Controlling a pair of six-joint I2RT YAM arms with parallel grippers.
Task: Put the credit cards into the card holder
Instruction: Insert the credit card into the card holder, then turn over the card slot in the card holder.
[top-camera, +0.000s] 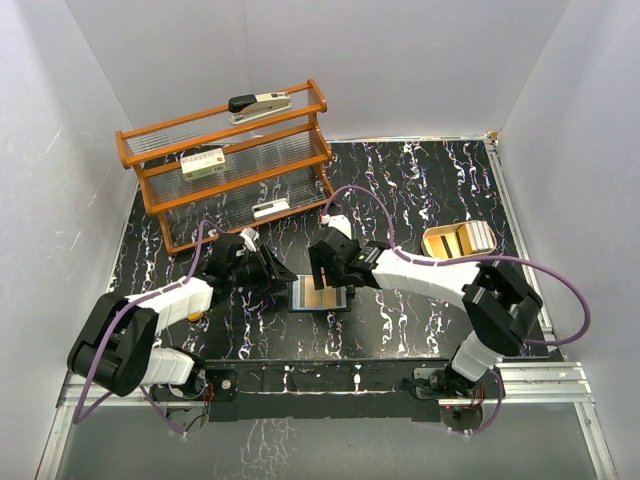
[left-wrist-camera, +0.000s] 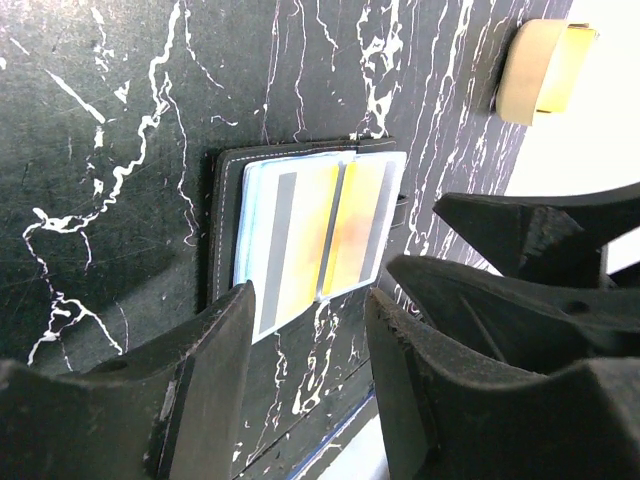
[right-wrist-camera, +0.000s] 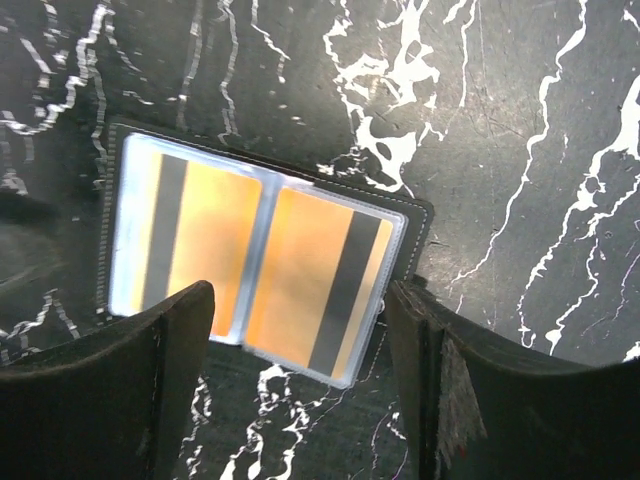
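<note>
- The right end effector (right-wrist-camera: 298, 310) is seen with its fingers spread apart and nothing clamped between them. It is poised directly above the card holder (left-wrist-camera: 226, 230).
- The left end effector (left-wrist-camera: 305, 300) is likewise parted and empty. In the top view it is placed just to the left of the card holder, its tips pointed toward it.
- The card holder is laid open and flat on the surface (top-camera: 420, 190), with its shiny lining turned upward.
- The credit cards (right-wrist-camera: 215, 250) are found inside the card holder, one on each half. Both are shown orange with a dark stripe, and they appear to be tucked behind the glossy pockets.
- A tan tray (top-camera: 458, 242) is set well to the right of the card holder.
- A wooden rack (top-camera: 230, 160) is stood beyond the card holder, to the left, with a stapler (top-camera: 260, 104) on its top shelf.
</note>
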